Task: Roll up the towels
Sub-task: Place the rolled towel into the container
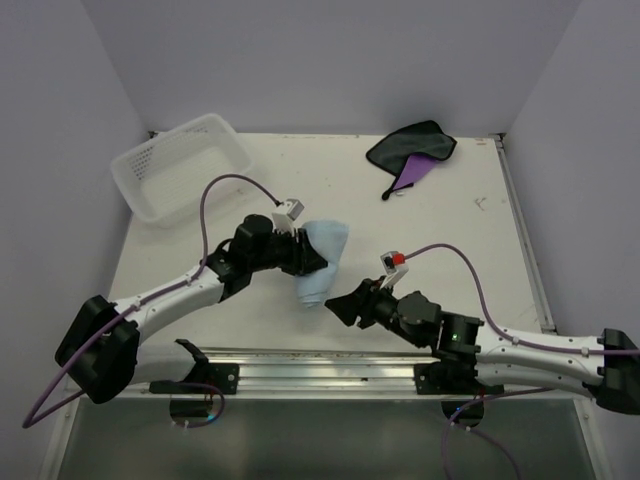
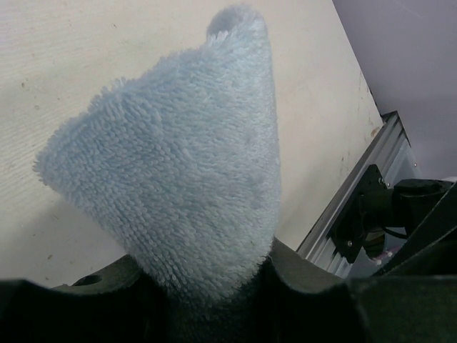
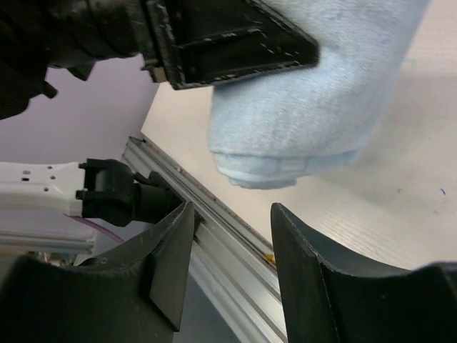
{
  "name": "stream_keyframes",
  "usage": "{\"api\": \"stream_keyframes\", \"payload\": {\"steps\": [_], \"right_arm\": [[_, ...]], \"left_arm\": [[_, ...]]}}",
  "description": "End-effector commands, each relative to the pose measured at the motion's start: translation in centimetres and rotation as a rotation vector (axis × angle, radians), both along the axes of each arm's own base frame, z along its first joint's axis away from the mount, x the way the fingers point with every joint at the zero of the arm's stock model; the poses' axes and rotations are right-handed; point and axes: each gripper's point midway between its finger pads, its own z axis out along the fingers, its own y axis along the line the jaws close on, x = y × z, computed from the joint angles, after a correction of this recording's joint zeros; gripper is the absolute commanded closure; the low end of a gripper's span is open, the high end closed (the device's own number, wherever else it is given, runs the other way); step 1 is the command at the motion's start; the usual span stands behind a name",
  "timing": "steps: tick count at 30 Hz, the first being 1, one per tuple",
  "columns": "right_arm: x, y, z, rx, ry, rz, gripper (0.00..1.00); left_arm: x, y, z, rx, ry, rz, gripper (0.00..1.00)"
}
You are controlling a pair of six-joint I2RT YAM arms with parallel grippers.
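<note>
The light blue towel (image 1: 322, 258) is rolled into a bundle at the table's middle. My left gripper (image 1: 308, 258) is shut on its left side; in the left wrist view the towel (image 2: 178, 171) rises as a fluffy cone out of the jaws, and the gripper (image 2: 214, 304) pinches its base. My right gripper (image 1: 345, 305) is open and empty, just right of the roll's near end; its view shows the roll's layered end (image 3: 285, 153) ahead of the gripper (image 3: 232, 243). The purple towel with a dark grey face (image 1: 412, 152) lies crumpled at the far right.
A white lattice basket (image 1: 182, 165) stands at the far left corner. An aluminium rail (image 1: 320, 362) runs along the table's near edge, also in the right wrist view (image 3: 228, 257). Purple cables loop over both arms.
</note>
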Motion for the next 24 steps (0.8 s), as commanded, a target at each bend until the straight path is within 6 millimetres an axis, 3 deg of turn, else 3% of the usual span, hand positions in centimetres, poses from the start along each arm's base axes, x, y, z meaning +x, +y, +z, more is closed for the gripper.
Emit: {"api": "stream_keyframes", "payload": {"steps": [1, 4, 7, 9, 14, 19, 24], "right_arm": [[0.2, -1.5, -3.0, -0.082, 0.035, -0.045, 0.5], [-0.2, -1.4, -3.8, -0.087, 0.061, -0.03, 0.5], [0.5, -1.9, -4.9, -0.134, 0.066, -0.078, 0.52], [1.2, -2.3, -5.1, -0.153, 0.06, -0.119, 0.59], [3.9, -3.7, -6.2, -0.208, 0.073, -0.288, 0.89], [5.9, -2.9, -7.2, -0.198, 0.109, -0.302, 0.9], [7.3, -1.4, -5.3, -0.144, 0.056, -0.284, 0.9]], "left_arm": [[0.4, -0.2, 1.9, -0.064, -0.075, -0.015, 1.0], [0.8, 0.4, 0.5, 0.007, -0.045, 0.003, 1.0], [1.0, 1.1, -2.2, 0.144, 0.03, -0.015, 1.0], [0.5, 0.9, -3.1, 0.166, 0.055, -0.057, 1.0], [-0.4, 0.8, -1.8, 0.11, 0.005, -0.091, 1.0], [-1.6, -0.1, -0.4, 0.018, -0.052, -0.167, 1.0], [-1.9, 0.2, -1.3, 0.024, -0.034, -0.158, 1.0]]}}
